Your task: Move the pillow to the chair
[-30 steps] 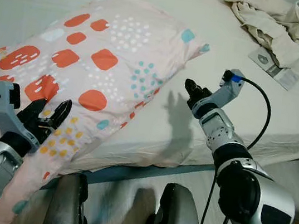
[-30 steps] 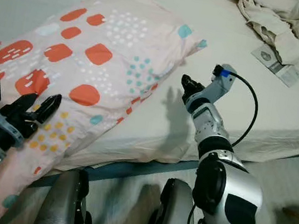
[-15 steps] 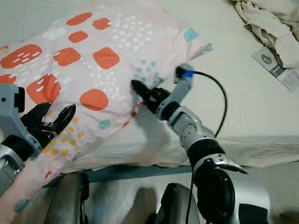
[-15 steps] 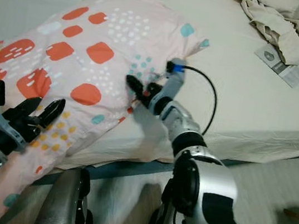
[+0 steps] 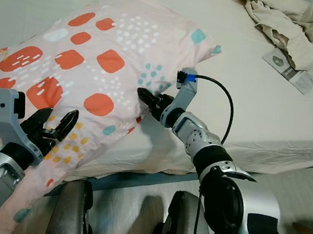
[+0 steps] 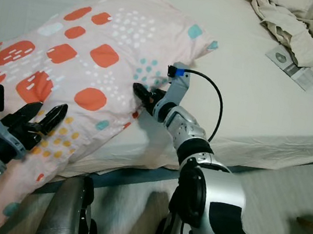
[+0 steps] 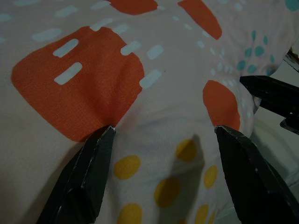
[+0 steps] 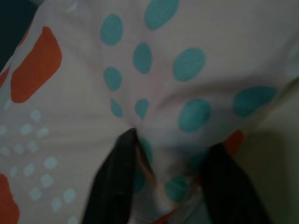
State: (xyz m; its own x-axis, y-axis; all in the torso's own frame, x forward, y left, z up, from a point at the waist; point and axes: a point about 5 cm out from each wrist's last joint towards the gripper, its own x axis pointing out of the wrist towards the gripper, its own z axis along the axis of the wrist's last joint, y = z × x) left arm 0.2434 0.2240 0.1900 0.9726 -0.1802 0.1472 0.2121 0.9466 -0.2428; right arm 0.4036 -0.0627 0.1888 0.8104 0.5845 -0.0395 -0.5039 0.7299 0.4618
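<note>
Fingers (image 8: 119, 186) of right gripper (image 5: 146, 98) parted, pressed into right edge of pillow (image 5: 93, 66), a fold of fabric between them. Left gripper (image 5: 55, 127) also spread wide, tips touching pillow's near-left part by an orange patch, nothing clamped. Pillow: pink, orange blocks, teal and yellow dots, lying on bed (image 5: 253, 102), near-left end hanging over the bed edge. Crumpled beige cloth (image 5: 283, 21) far right on bed, flat packet (image 5: 287, 69) just near it. Robot's legs (image 5: 129, 219) against bed's near edge.
</note>
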